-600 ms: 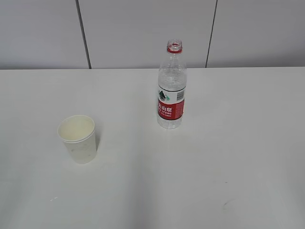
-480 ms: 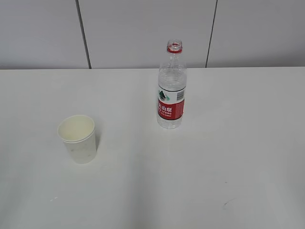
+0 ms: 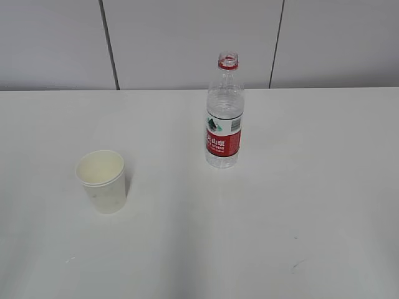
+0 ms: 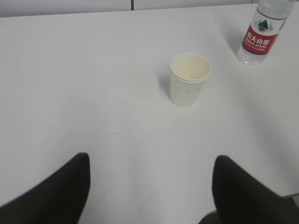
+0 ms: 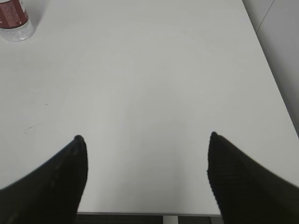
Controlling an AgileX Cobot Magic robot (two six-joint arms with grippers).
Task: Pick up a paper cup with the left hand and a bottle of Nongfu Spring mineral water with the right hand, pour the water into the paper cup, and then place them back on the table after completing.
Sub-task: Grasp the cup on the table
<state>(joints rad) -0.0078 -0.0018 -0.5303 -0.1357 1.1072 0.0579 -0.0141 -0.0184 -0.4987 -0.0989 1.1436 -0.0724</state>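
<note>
Cup (image 3: 101,181) stands upright on the white desk (image 3: 280,205), well apart from the uncapped water bottle (image 3: 224,115) further back. Left pincer (image 4: 149,175) and right pincer (image 5: 145,161) are both spread wide, released, grasping nothing, above bare desk.

wall (image 3: 187,43): pale panels | dark vertical seams (image 3: 109,43) | perhaps grey

This is looking like a plain test room or lab, not a home. A big white table (image 3: 299,205) is filling the room, and pale grey wall panels (image 3: 187,37) with thin dark seams are standing behind it.
</note>
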